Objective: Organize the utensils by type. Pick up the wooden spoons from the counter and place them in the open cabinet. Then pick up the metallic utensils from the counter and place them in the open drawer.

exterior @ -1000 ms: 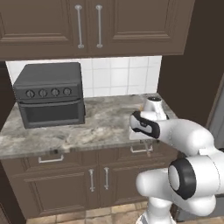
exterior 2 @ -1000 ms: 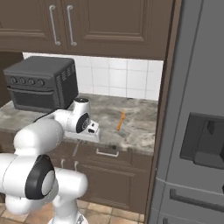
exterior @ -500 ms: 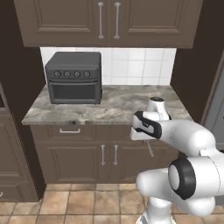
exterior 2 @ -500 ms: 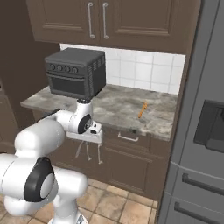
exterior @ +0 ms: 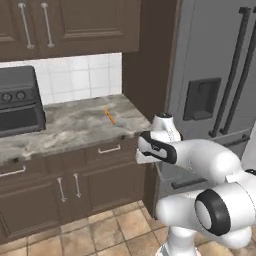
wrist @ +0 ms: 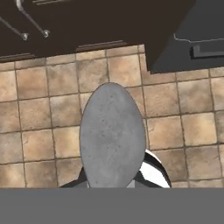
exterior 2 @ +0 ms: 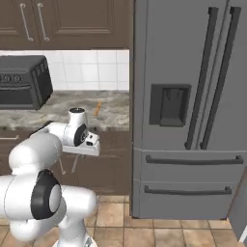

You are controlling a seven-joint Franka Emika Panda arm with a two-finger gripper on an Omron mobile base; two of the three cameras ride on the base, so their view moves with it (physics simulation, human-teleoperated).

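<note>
The metal spoon [wrist: 112, 135] hangs in front of the hand camera, its grey oval bowl over the tan floor tiles [wrist: 43, 109] and well off the counter [exterior: 75, 125]. It hides the fingertips. Nothing else carries it above the floor, so we judge the jaws to be nearly together and clamped on its handle, which we cannot see.

In the left base view the gripper [exterior: 142, 152] sits low, in front of the right end of the counter and below its front edge, beside the refrigerator [exterior 2: 188, 106]. We read that low, tucked carry as a travel pose. It keeps the spoon close to the body while the base heads for the drawer, which we do not see open here. The drawer front [exterior: 109, 149] under the counter's right end is shut.

The bowl's long axis runs from the bottom of the hand view to its top, with the rounded tip leading away from the fingers. The spoon lies roughly along the hand's line, pointing down toward the tiles and the cabinet base.

One slim orange utensil [exterior: 109, 116] lies near the counter's right end. Its length runs roughly front to back, slightly slanted. We cannot tell whether it is wood or metal.
</note>
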